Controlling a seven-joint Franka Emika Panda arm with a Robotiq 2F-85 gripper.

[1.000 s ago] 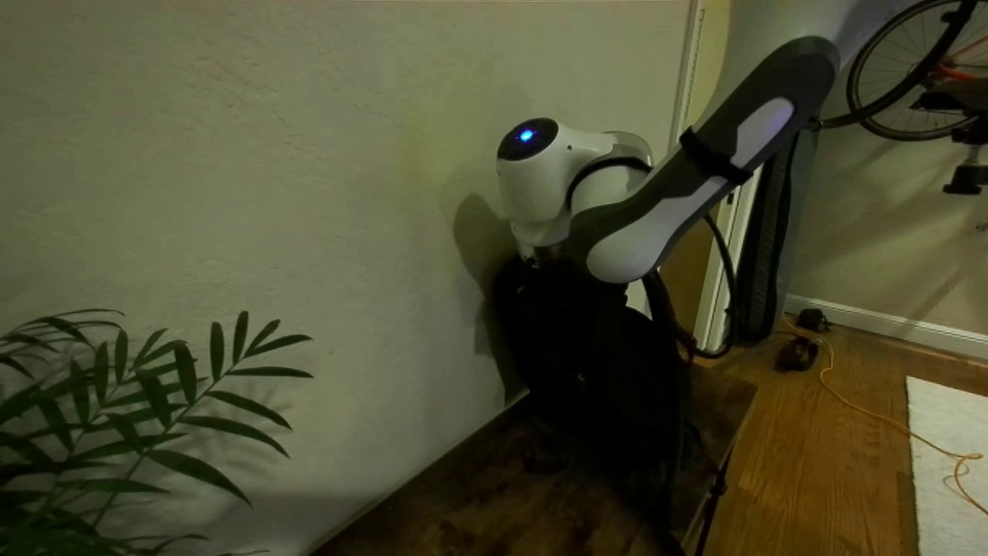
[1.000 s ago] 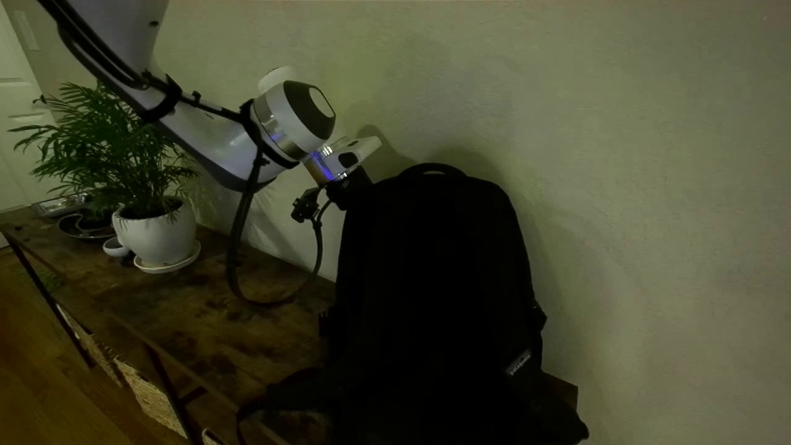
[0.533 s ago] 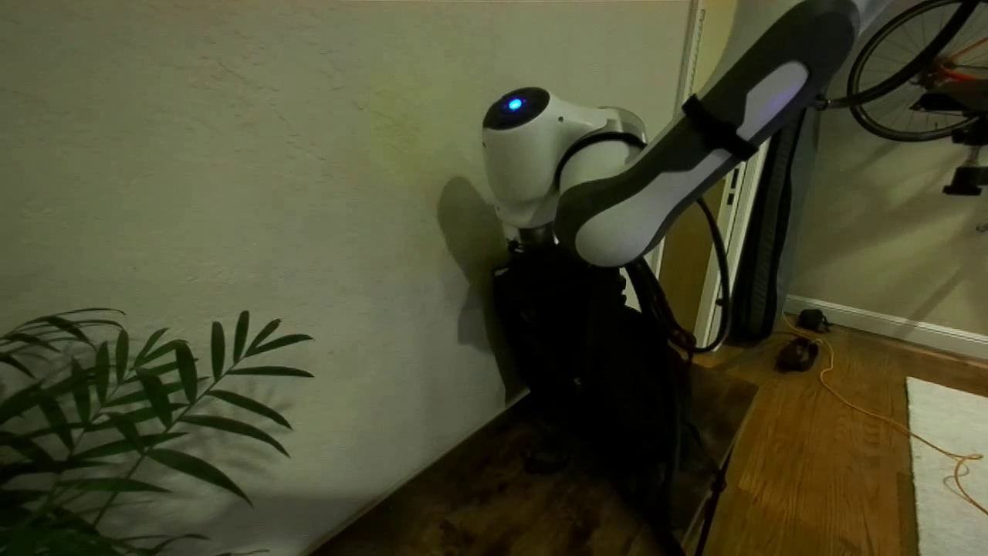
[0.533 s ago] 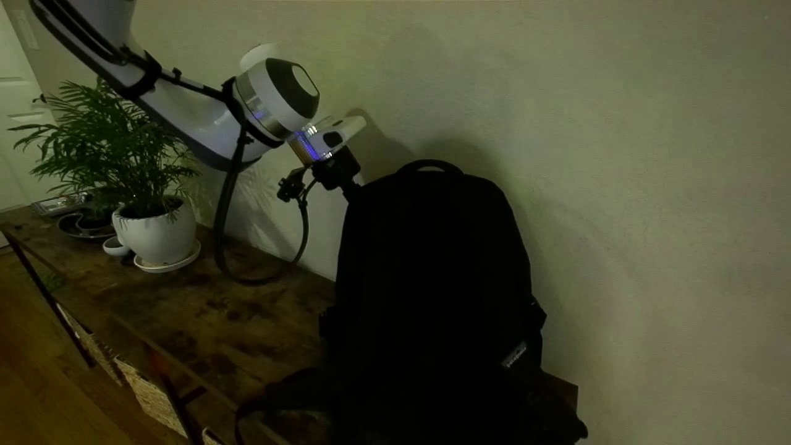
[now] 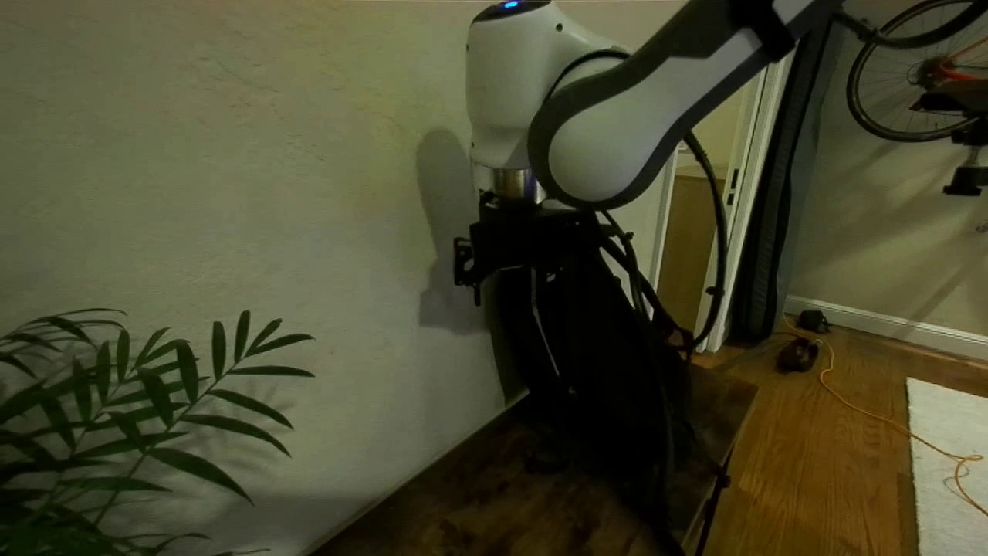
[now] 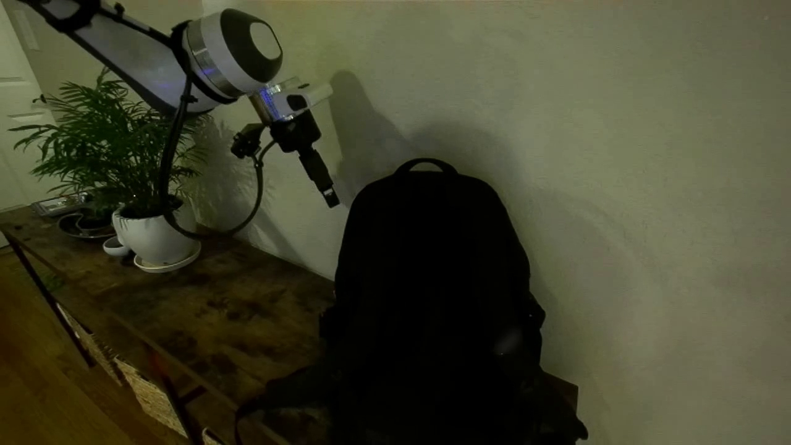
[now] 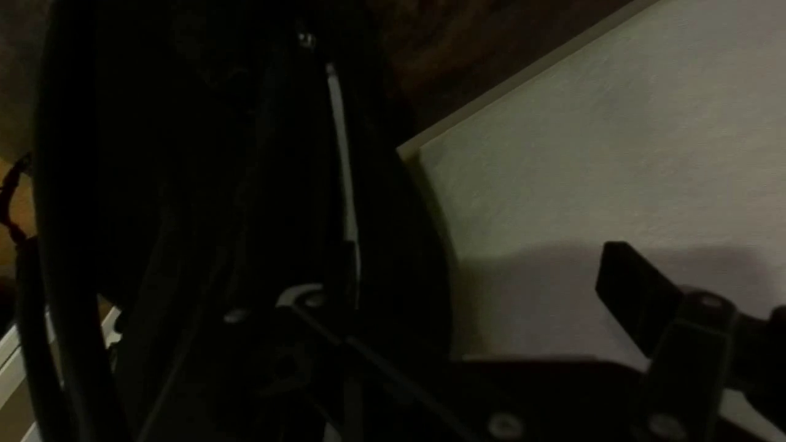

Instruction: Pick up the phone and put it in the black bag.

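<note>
The black bag (image 6: 432, 278), a backpack, stands upright on the table against the wall, its handle up. Its dark side (image 5: 617, 401) also shows in an exterior view, and in the wrist view the bag (image 7: 202, 184) fills the left half. A narrow pale strip (image 7: 345, 166) runs along the bag; I cannot tell what it is. Above and beside the bag's top, my gripper (image 6: 332, 198) points down at a slant, apart from it. In the wrist view the gripper (image 7: 484, 261) has its fingers wide apart with nothing between them. The phone is hidden or out of view.
A plant in a white pot (image 6: 157, 232) stands farther along the wooden table (image 6: 216, 309), a small white cup (image 6: 115, 247) beside it. The wall (image 6: 649, 185) is close behind bag and arm. A cable loop (image 6: 256, 198) hangs from the wrist.
The arm has risen and drawn away from the bag, toward the plant side. My gripper's fingers, hidden behind the bag before, now show beside its upper part. The bag has stayed in place.
</note>
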